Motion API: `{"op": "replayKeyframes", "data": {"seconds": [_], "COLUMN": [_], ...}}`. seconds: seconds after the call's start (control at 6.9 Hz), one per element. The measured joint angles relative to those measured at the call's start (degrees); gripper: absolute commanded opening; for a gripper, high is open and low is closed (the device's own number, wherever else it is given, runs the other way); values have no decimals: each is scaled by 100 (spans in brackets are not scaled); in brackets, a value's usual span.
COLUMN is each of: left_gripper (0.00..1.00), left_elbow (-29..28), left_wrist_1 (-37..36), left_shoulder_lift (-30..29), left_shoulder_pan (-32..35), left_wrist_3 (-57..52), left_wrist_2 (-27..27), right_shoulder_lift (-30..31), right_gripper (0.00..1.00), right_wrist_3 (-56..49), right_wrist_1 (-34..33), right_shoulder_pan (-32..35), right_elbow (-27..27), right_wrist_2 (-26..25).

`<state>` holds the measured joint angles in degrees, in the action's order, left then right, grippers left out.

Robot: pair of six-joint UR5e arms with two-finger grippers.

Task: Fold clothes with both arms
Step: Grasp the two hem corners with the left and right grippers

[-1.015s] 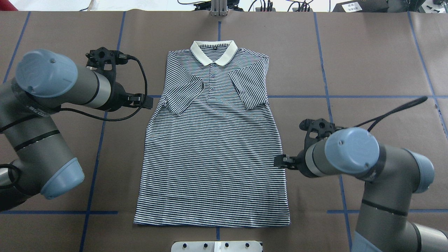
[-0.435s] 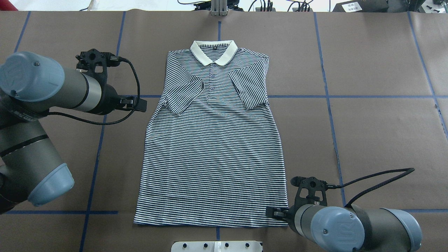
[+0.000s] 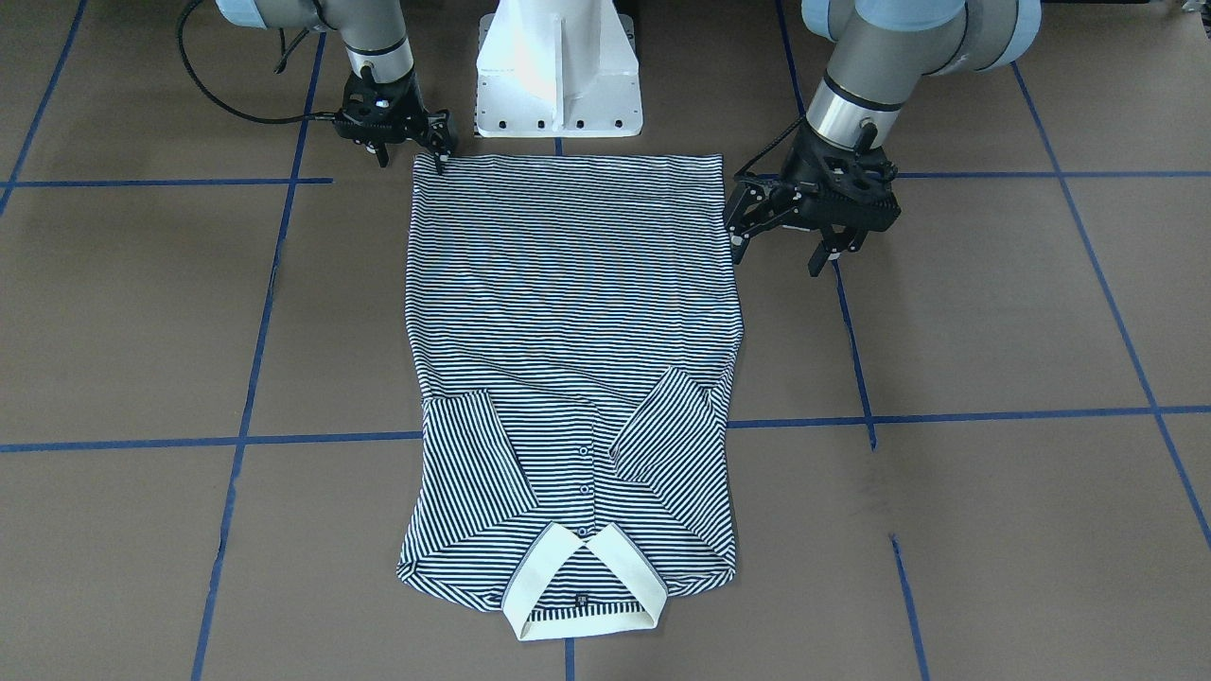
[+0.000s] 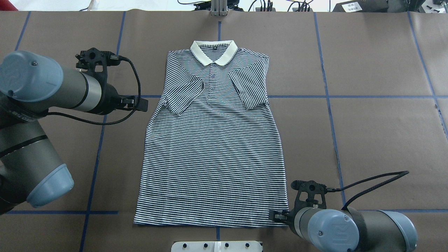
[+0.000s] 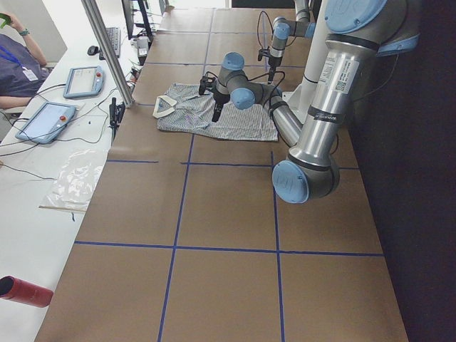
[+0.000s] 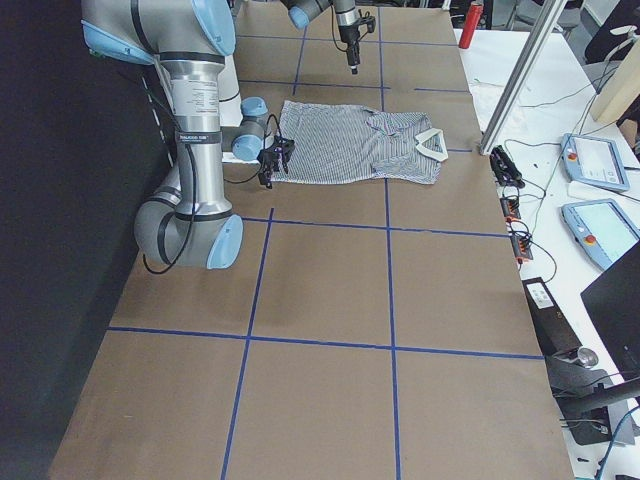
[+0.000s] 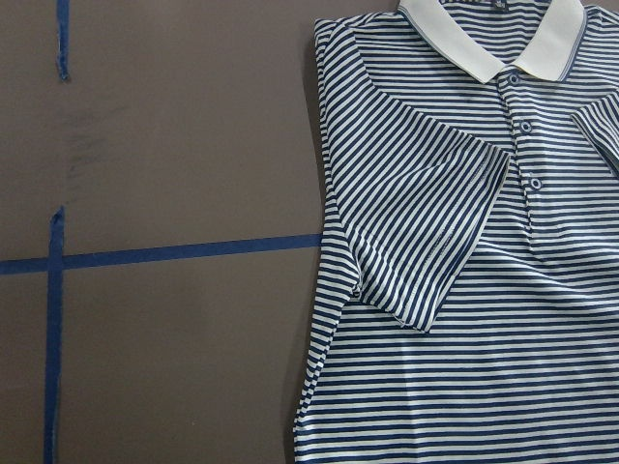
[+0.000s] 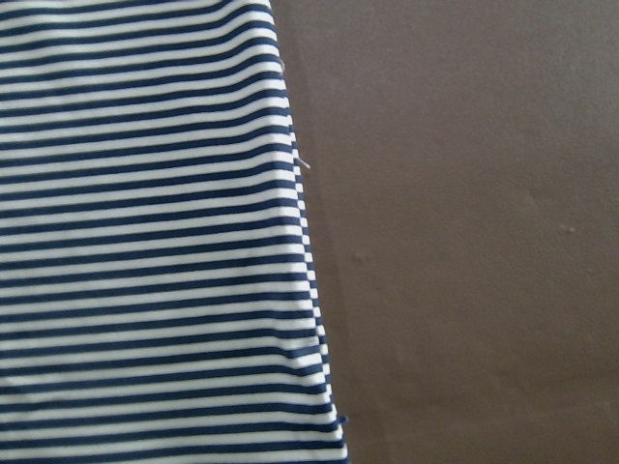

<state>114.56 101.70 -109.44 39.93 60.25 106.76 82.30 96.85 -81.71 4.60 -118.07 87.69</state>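
The striped polo shirt (image 4: 213, 147) lies flat on the brown table, cream collar (image 4: 214, 52) at the far end and both sleeves folded in over the chest. My left gripper (image 4: 141, 104) is open and empty, raised high beside the shirt's left side by the sleeve; in the front-facing view (image 3: 778, 248) its fingers are spread. My right gripper (image 4: 275, 215) is at the hem's right corner; in the front-facing view (image 3: 412, 156) its fingers look spread, beside the corner, holding nothing. The wrist views show the shirt (image 7: 464, 290) (image 8: 145, 242) and the table, no fingers.
The white pedestal base (image 3: 558, 76) stands just in front of the hem. Blue tape lines (image 4: 350, 96) cross the brown table cover. A metal post (image 4: 218, 8) stands at the far edge. Tablets (image 5: 46, 121) and cables lie on the side bench beyond.
My right arm has swung from the middle of the shirt's right side down to the hem's right corner. My left arm has drawn back slightly from the shirt's left edge.
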Motion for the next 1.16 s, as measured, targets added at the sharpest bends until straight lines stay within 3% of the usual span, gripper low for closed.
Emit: {"op": "replayKeyframes", "data": {"seconds": [0.14, 0.29, 0.43, 0.87, 1.16], "left_gripper": [100, 100, 100, 100, 100], "left_elbow": [16, 26, 29, 31, 56], "left_wrist_1": [0, -3, -14, -172, -198], "left_shoulder_lift": [3, 7, 10, -50, -34], "left_shoulder_pan": [1, 0, -1, -19, -87], "left_wrist_3": [5, 10, 14, 26, 581], "left_wrist_2": [6, 32, 62, 85, 136], "right_shoulder_lift": [-18, -38, -47, -39, -60], "right_gripper": [40, 11, 0, 0, 0], "right_wrist_3": [0, 0, -2, -8, -10], "right_wrist_1": [-4, -9, -12, -15, -6], "right_shoulder_pan": [-18, -46, -78, -130, -127], "right_elbow": [11, 12, 12, -36, -115], "right_wrist_2": [2, 5, 11, 40, 53]}}
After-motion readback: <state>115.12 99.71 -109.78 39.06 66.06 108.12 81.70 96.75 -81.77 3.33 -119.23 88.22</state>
